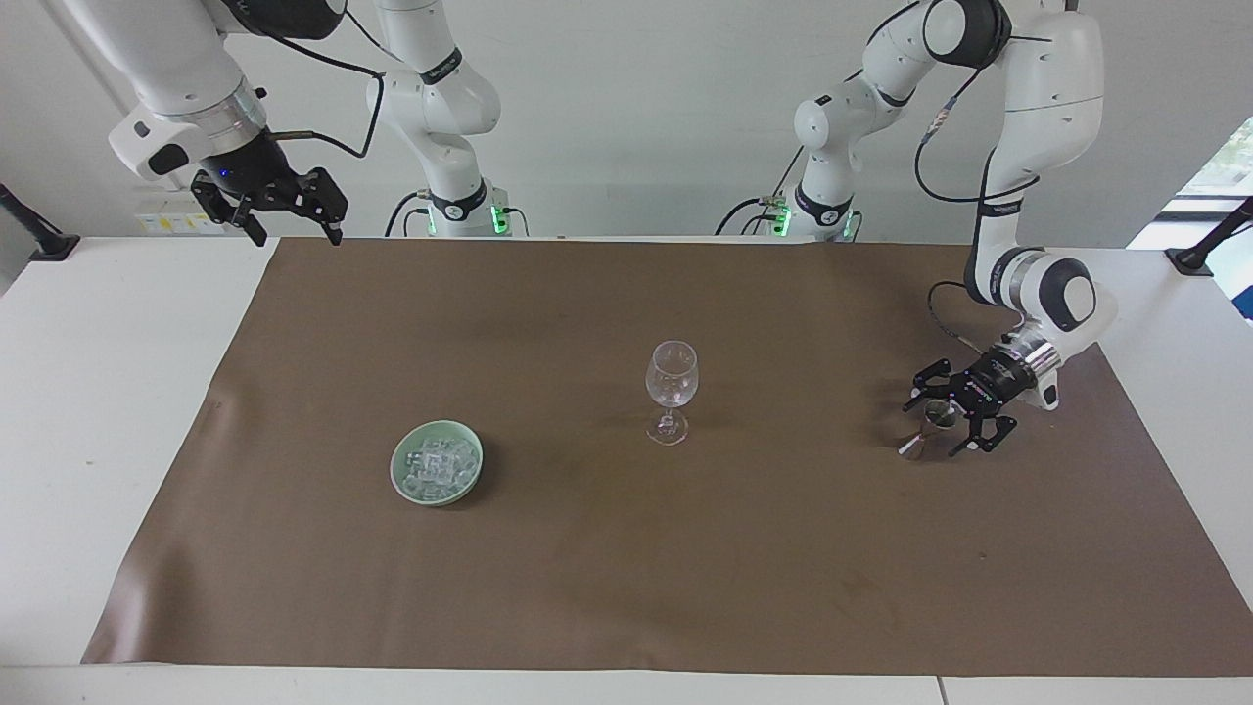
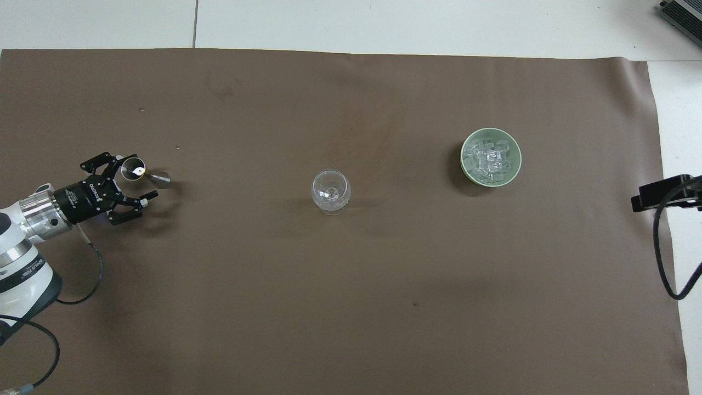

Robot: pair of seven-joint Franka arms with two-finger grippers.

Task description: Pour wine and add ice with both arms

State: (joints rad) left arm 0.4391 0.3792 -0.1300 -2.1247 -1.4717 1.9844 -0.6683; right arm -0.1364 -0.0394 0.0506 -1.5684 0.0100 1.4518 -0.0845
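Observation:
A small steel jigger [image 1: 928, 429] [image 2: 143, 172] stands on the brown mat toward the left arm's end. My left gripper [image 1: 935, 425] [image 2: 134, 178] is low over the mat and open. Its fingers straddle the jigger's upper cup; I cannot tell whether they touch it. Wine is out of view, and what the jigger holds I cannot tell. An empty clear wine glass [image 1: 672, 384] [image 2: 330, 190] stands upright mid-mat. The ice [image 1: 438, 464] [image 2: 490, 159] is heaped in a pale green dish [image 1: 398, 478] [image 2: 464, 164] toward the right arm's end. My right gripper [image 1: 286, 217] waits open, raised over the mat's side edge.
The brown mat [image 1: 626, 587] [image 2: 351, 307] covers most of the white table [image 1: 108, 392]. My right gripper with its cable [image 2: 661, 193] juts in at the right arm's end. A grey device's corner [image 2: 683, 13] lies on the table off the mat's farthest corner.

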